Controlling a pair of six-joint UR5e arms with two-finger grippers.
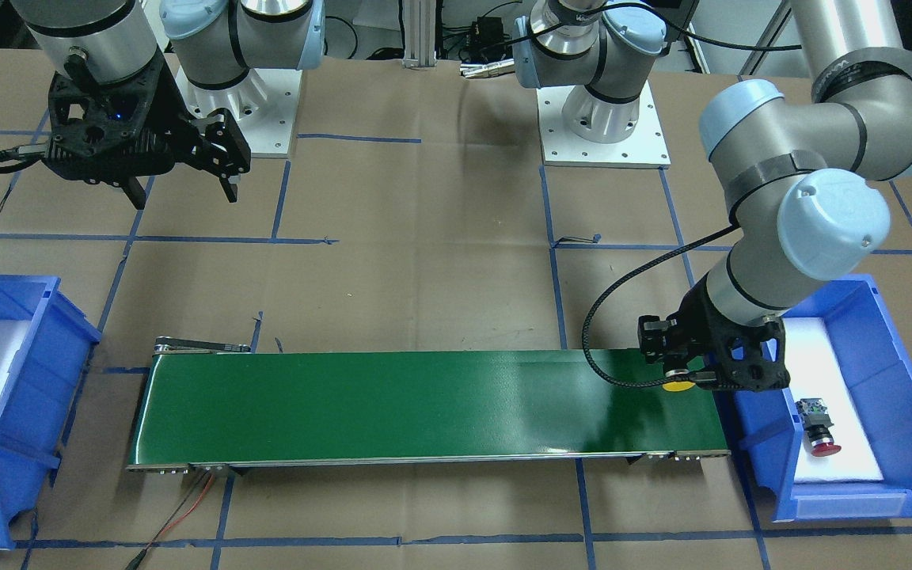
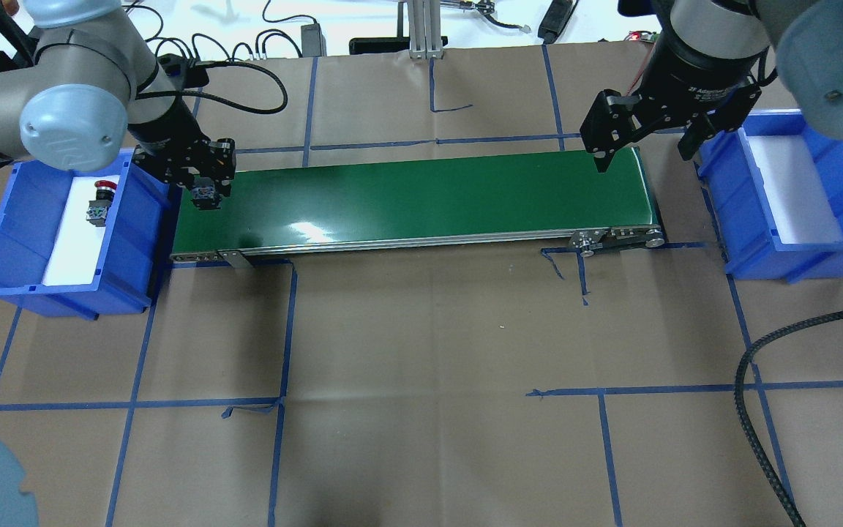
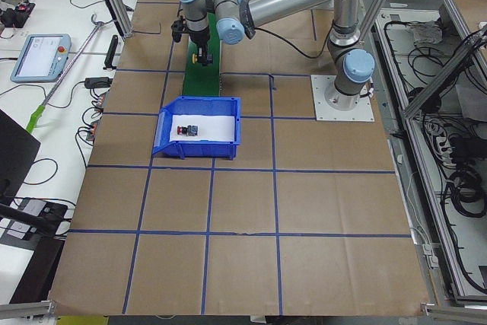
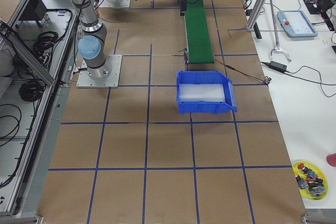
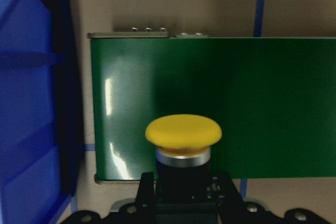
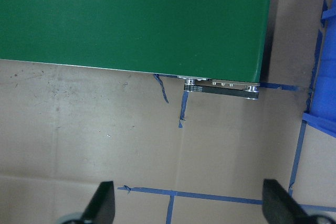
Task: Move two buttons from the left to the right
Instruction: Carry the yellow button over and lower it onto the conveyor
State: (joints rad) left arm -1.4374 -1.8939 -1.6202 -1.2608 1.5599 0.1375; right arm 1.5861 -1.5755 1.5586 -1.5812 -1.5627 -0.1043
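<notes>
My left gripper (image 2: 205, 192) is shut on the yellow-capped button (image 5: 183, 131), holding its black body over the left end of the green conveyor belt (image 2: 429, 197). The yellow cap (image 1: 678, 387) points away from the wrist, low over the belt. I cannot tell if it touches. The red-capped button (image 2: 99, 205) lies on its side on the white pad in the left blue bin (image 2: 63, 293); it also shows in the front view (image 1: 818, 427). My right gripper (image 2: 642, 157) is open and empty, high over the table beside the belt's right end; its fingers (image 6: 102, 203) frame bare table.
The right blue bin (image 2: 795, 260) with a white pad stands just past the belt's right end and holds nothing that I can see. A black cable (image 2: 758, 380) loops over the table at the front right. Blue tape lines mark the brown table.
</notes>
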